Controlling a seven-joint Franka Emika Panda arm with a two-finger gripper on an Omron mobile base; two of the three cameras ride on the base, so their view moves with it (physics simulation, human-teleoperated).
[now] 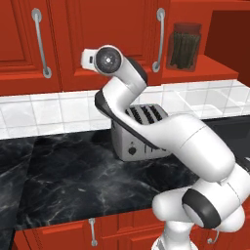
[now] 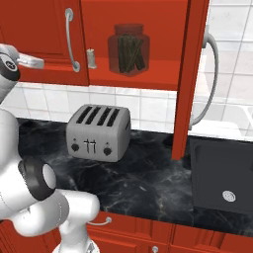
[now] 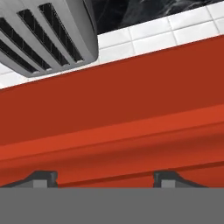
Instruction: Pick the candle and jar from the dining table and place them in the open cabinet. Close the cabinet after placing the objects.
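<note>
Clear glass jar (image 2: 128, 49), red wooden cabinet (image 2: 133, 20), brushed-metal toaster (image 2: 99, 133).

The arm (image 1: 195, 146) is built of glossy white, rounded shells, thick and tube-like, that swell into bulbous housings at each joint. Between the shells run dark, near-black bands, shown as curved collars where one segment meets the next. Round end caps close the joints: a grey disc ringed in black at the lowest bulge, and a darker grey metallic disc with a small central hub on the segment nearest the hand (image 3: 105, 179). A short white block with a small dark marking sits beside that cap. The two fingertips (image 3: 41, 178) are small, dark grey, wedge-shaped pads with flat tops, well apart from each other.
</note>
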